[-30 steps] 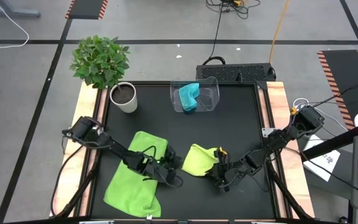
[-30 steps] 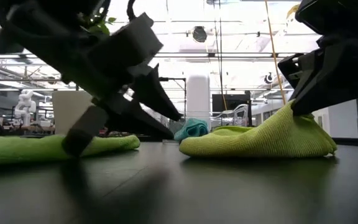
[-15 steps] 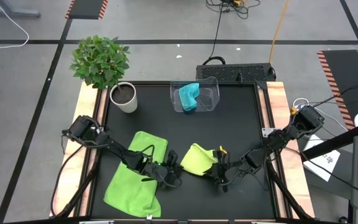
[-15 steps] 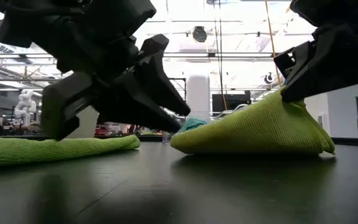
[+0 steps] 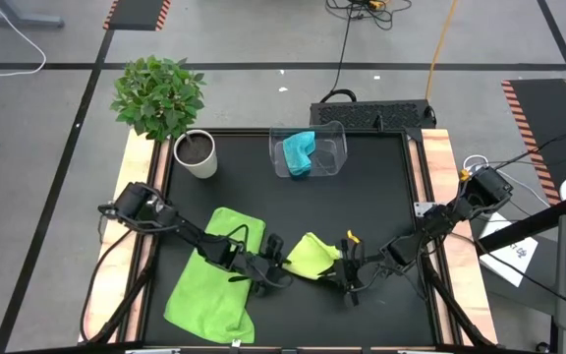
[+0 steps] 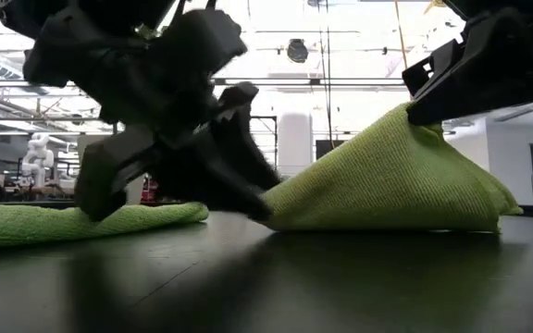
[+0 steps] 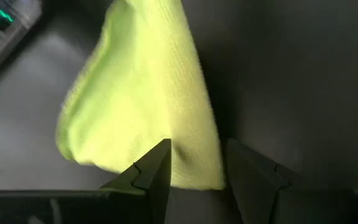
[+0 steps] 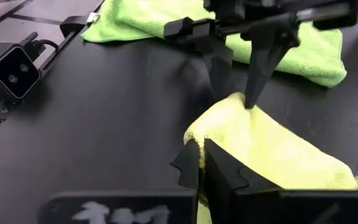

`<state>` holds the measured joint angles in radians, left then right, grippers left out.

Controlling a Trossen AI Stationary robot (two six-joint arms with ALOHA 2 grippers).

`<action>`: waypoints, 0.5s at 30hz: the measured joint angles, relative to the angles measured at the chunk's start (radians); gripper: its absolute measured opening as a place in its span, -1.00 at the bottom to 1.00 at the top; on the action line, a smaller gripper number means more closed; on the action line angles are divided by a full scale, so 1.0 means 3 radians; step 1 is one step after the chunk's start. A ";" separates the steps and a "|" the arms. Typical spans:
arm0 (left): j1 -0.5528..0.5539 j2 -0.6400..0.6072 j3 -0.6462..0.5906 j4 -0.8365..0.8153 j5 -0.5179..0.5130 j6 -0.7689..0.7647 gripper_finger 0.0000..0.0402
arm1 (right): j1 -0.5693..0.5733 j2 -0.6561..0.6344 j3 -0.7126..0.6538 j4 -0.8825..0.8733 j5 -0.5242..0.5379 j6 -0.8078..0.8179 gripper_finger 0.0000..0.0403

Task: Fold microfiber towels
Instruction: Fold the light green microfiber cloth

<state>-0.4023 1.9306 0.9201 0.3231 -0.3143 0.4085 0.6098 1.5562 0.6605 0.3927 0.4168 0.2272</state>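
high: small lime towel (image 5: 308, 254) at near centre, pulled left vs earlier; left gripper (image 5: 275, 264) now at its left edge | low: towel (image 6: 391, 180) tented higher, right gripper (image 6: 424, 97) clamped on its peak | left wrist: fingers (image 7: 157, 171) apart, straddling towel edge | right wrist: jaws pinched on towel (image 8: 272, 149) | large lime towel (image 5: 209, 280) flat near-left, turquoise towel (image 5: 298, 152) in far bin (image 5: 334, 138), both unchanged

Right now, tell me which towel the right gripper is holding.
The small lime towel mid-table, pinched and lifted by the right gripper. The big lime towel lies flat at left; the turquoise towel sits in the bin.
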 joint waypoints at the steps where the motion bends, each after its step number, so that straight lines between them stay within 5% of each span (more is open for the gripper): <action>1: -0.0002 0.0004 -0.0005 -0.0036 0.0011 -0.0043 -0.24 | 0.0000 0.0000 0.0000 -0.0002 0.0000 -0.0001 -1.00; 10: 0.0048 0.0092 -0.0001 0.0187 -0.0003 0.0012 -0.27 | 0.0006 0.0000 0.0000 0.0052 -0.0006 -0.0001 -1.00; 15: 0.0097 0.0072 -0.0001 0.0032 -0.0003 0.0278 -0.76 | 0.0083 0.0000 0.0000 0.0032 -0.0007 0.0130 -1.00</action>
<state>-0.3733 1.9521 0.9199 0.3328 -0.3153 0.4920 0.6347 1.5562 0.6605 0.4021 0.4146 0.2661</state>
